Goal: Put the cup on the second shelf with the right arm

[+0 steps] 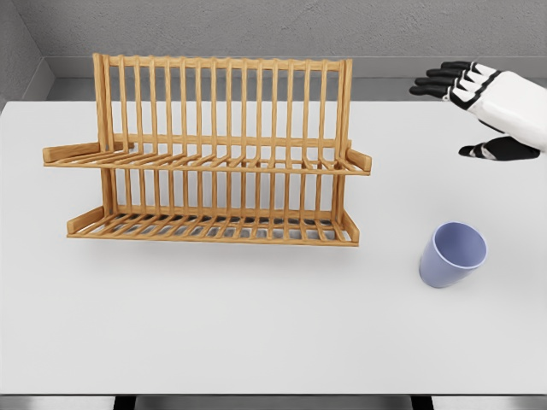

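Note:
A pale blue cup (452,254) stands on the white table (256,325) at the right, slightly tilted so its mouth faces me. A wooden two-tier dish rack (209,154) occupies the left and middle of the table, with an upper shelf (205,161) and a lower shelf (214,226) of slats. My right hand (479,107) hovers at the far right, well above and behind the cup, fingers spread and holding nothing. The left arm is out of sight.
The table's front edge runs along the bottom of the picture. A grey wall lies behind the table. Bare tabletop lies between the rack and the cup.

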Controlling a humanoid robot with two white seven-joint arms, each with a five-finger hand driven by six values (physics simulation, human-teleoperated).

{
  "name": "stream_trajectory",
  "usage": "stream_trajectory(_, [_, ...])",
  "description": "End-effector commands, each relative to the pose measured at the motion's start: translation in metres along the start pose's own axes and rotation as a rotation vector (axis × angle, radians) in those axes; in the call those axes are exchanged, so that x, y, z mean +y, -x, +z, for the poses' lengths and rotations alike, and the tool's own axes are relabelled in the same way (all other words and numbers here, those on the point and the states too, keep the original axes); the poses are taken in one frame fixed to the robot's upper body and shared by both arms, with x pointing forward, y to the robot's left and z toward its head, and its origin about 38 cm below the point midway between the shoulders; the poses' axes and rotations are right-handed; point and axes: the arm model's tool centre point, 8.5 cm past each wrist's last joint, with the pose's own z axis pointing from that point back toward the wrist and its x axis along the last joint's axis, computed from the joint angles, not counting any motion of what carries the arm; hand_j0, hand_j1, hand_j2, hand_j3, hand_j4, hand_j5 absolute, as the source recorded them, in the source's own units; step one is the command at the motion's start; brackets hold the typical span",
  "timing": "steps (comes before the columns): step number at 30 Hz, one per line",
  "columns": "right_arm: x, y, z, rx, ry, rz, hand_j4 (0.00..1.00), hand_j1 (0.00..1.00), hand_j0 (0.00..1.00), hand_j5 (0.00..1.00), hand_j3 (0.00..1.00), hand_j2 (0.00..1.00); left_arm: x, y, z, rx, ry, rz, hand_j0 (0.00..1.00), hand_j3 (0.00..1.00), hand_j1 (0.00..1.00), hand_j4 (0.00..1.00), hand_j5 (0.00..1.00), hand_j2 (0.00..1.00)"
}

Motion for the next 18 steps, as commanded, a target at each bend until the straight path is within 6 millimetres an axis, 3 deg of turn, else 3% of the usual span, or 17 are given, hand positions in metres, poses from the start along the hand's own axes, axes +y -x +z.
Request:
stream_trajectory(1, [-0.001, -0.001, 0.0, -0.008, 0.004, -0.003, 1.0, 1.0, 1.0, 1.0, 1.0, 1.0, 0.0, 0.0, 0.0, 0.0, 0.0, 0.0, 1.0, 1.0, 1.0, 1.0, 1.0, 1.0])
stream_trajectory(4, [-0.009, 0.002, 0.001, 0.003, 0.034, -0.003, 1.0, 1.0, 1.0, 1.0, 1.0, 1.0, 0.0, 0.0, 0.0, 0.0, 0.0, 0.001, 1.0, 1.0, 1.0, 1.0, 1.0, 1.0])
stream_trajectory(8, [-0.043, -0.003, 0.029, -0.002, -0.043, 0.101, 1.0, 1.0, 1.0, 1.0, 1.0, 1.0, 0.0, 0.0, 0.0, 0.0, 0.0, 0.001, 1.0, 1.0, 1.0, 1.0, 1.0, 1.0])
stream_trajectory(11, [-0.027, 0.0, 0.04, 0.025, -0.356, 0.129, 1.0, 1.0, 1.0, 1.0, 1.0, 1.0, 0.0, 0.0, 0.0, 0.0, 0.0, 0.0, 1.0, 1.0, 1.0, 1.0, 1.0, 1.0])
stream_trajectory(14, [-0.03, 0.002, 0.048, 0.051, -0.53, 0.162, 1.0, 1.0, 1.0, 1.0, 1.0, 1.0, 0.0, 0.0, 0.0, 0.0, 0.0, 0.0, 1.0, 1.0, 1.0, 1.0, 1.0, 1.0])
stream_trajectory(18, [-0.024, -0.003, 0.044, 0.027, -0.538, 0.155, 1.0, 1.0, 1.0, 1.0, 1.0, 1.0, 0.0, 0.0, 0.0, 0.0, 0.0, 0.001, 1.0, 1.0, 1.0, 1.0, 1.0, 1.0])
